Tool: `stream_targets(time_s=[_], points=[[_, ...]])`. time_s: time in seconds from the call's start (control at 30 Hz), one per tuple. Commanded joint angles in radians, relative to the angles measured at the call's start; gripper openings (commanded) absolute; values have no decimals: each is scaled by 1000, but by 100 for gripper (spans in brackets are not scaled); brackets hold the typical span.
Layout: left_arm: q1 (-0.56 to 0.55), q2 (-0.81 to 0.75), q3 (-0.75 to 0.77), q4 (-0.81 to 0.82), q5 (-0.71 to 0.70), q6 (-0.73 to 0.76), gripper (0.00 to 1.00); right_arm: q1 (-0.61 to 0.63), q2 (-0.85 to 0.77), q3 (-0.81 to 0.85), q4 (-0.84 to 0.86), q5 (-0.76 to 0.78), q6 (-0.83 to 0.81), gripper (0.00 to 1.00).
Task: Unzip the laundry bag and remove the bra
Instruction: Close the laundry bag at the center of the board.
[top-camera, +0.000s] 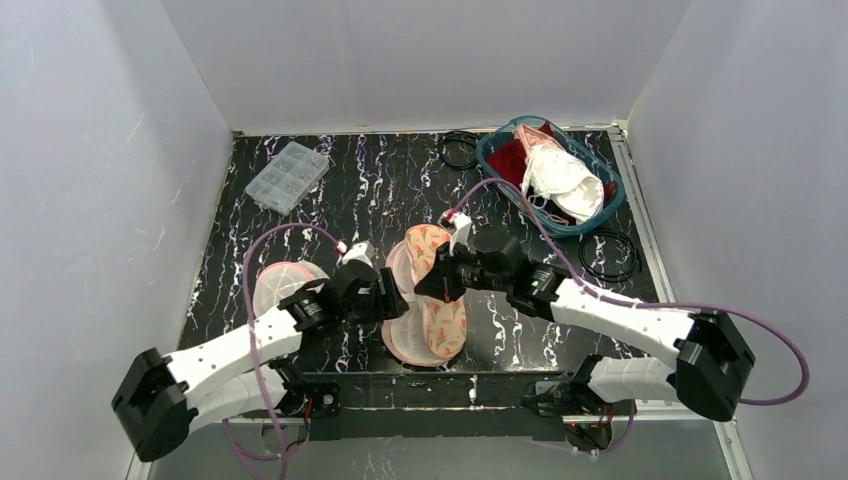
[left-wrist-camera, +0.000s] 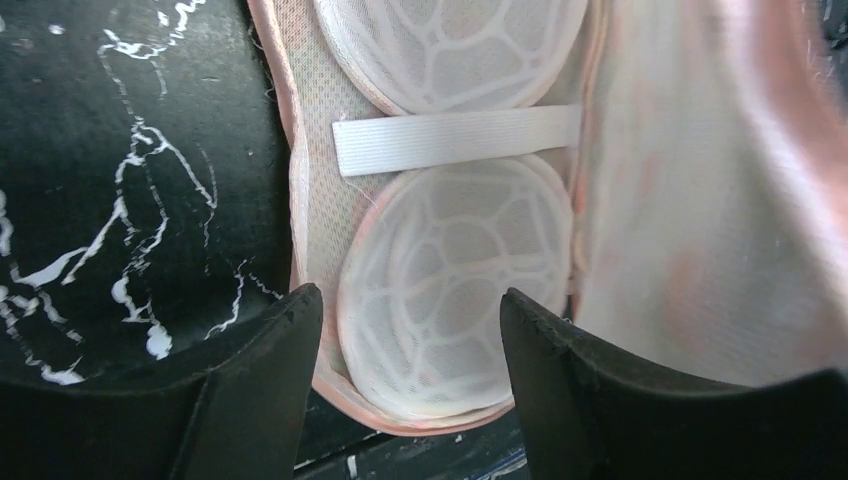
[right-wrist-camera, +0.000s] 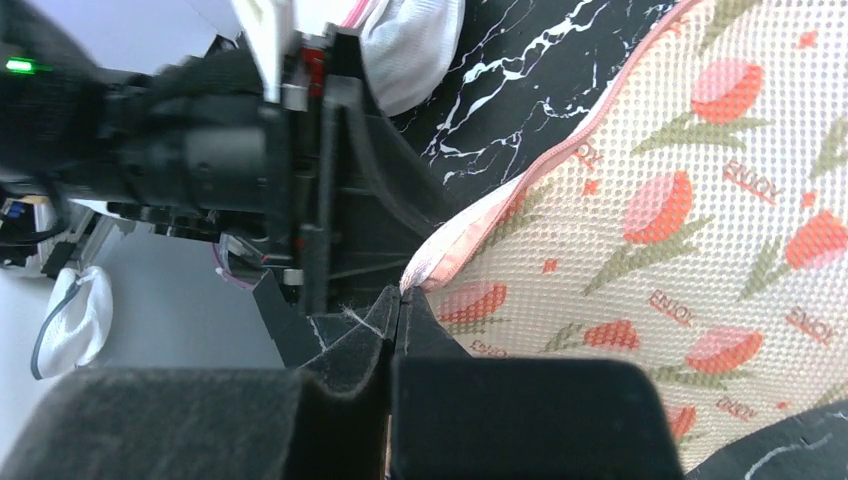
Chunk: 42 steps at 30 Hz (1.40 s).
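- The jaws of the right arm (top-camera: 610, 315) are pinching shut on the pink-trimmed edge of the laundry bag (right-wrist-camera: 690, 200), holding its floral flap raised at mid-frame over the counter (top-camera: 380, 180).
- The jaws of the left arm (top-camera: 240, 345) are standing well apart, gripping nothing.
- They are straddling the lower of two white netted cups (left-wrist-camera: 440, 290) inside the opened bag, below an elastic band (left-wrist-camera: 455, 138).

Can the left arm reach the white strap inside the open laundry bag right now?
Probably yes: the right tool holds the flowered lid up, and the open left tool hangs close above the strap with nothing between.
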Motion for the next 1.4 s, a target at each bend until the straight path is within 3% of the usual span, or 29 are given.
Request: stream_targets(time_s=[0.0,0.2,0.23,0.33,0.37,0.53,0.73,0.9,1.13,1.37], points=[[-4,-129,1,-148,-76,9,65,40,70,60,115,28,-25,1],[-4,-239,9,-259,-142,-18,65,64,180,74,160,5,-16,1],[-4,-258,7,-270,-150,-22,65,65,195,77,166,-6,-11,7],[-5,-301,5,-302,-170,-32,65,66,203,76,177,-16,5,48],[-5,-312,5,-309,-174,-32,65,65,194,78,169,-7,7,57],[-3,-329,21,-316,-180,-14,67,66,85,76,68,93,-24,84],[-4,-267,64,-286,-152,61,72,63,-109,-19,-96,399,-62,88],[-4,-179,84,-230,-119,136,77,13,-161,-151,-160,463,18,88],[-4,-107,10,-143,-133,110,77,-16,-162,-377,45,464,181,87],[-4,-54,-72,-28,-74,85,77,-16,-36,-404,135,441,195,84]])
